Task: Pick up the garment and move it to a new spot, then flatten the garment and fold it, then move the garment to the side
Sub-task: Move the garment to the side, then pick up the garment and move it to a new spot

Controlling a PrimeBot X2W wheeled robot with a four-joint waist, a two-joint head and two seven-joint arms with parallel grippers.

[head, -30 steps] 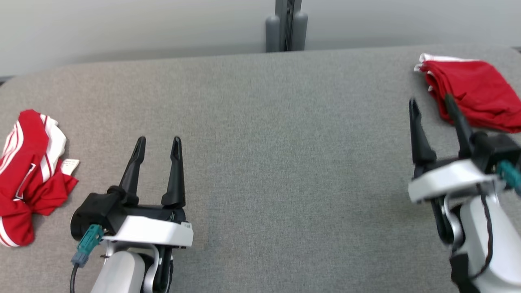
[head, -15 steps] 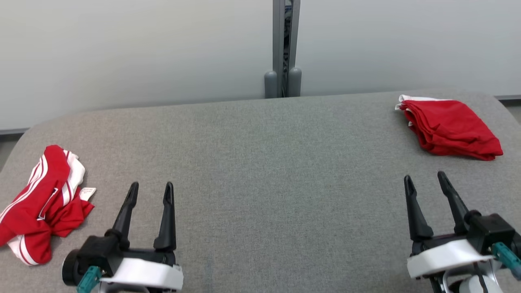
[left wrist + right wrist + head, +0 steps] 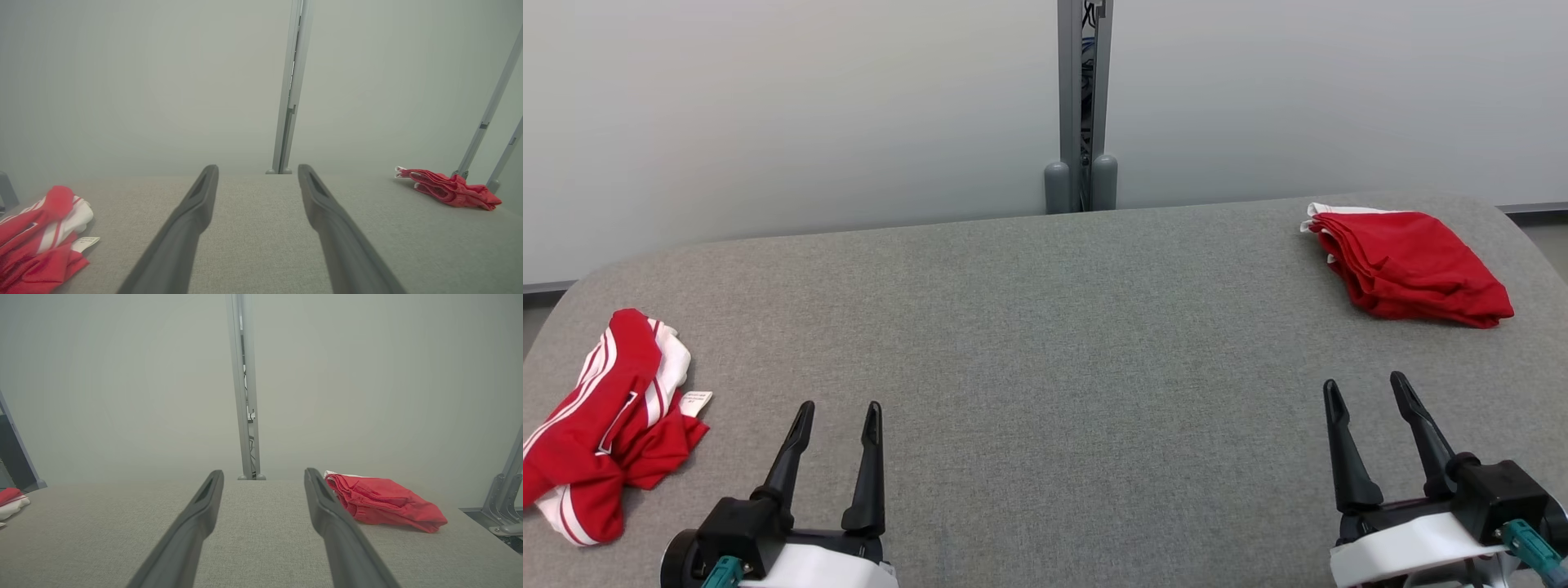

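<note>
Table (image 3: 1045,343): big, grey and fuzzy like cloth, with round corners.
Crumpled garment (image 3: 600,425): red with white stripes, all bunched up in a heap. It lies on the table by the left edge.
Tag (image 3: 696,400): a small white tag sticks out of the heap, on the side toward the middle of the table. Its words are too small to read.
Folded garment (image 3: 1409,265): red, with a bit of white at its far corner. It lies in neat layers near the far right corner of the table.
The 2 garments: they are well apart, with grey table between them.
Left gripper (image 3: 840,408): its 2 dark fingers are spread wide and nothing is between them. It is at the near left of the table and points toward the wall. The crumpled garment is near it on its left and does not touch it.
Right gripper (image 3: 1364,382): its 2 dark fingers are spread wide too and hold nothing. It is at the near right of the table. The folded garment lies past its fingertips, a little to the right, and does not touch them.
Post (image 3: 1081,106): a grey metal post stands up behind the far edge of the table, in the middle.
Wall (image 3: 768,106): pale and plain, behind the table.
</note>
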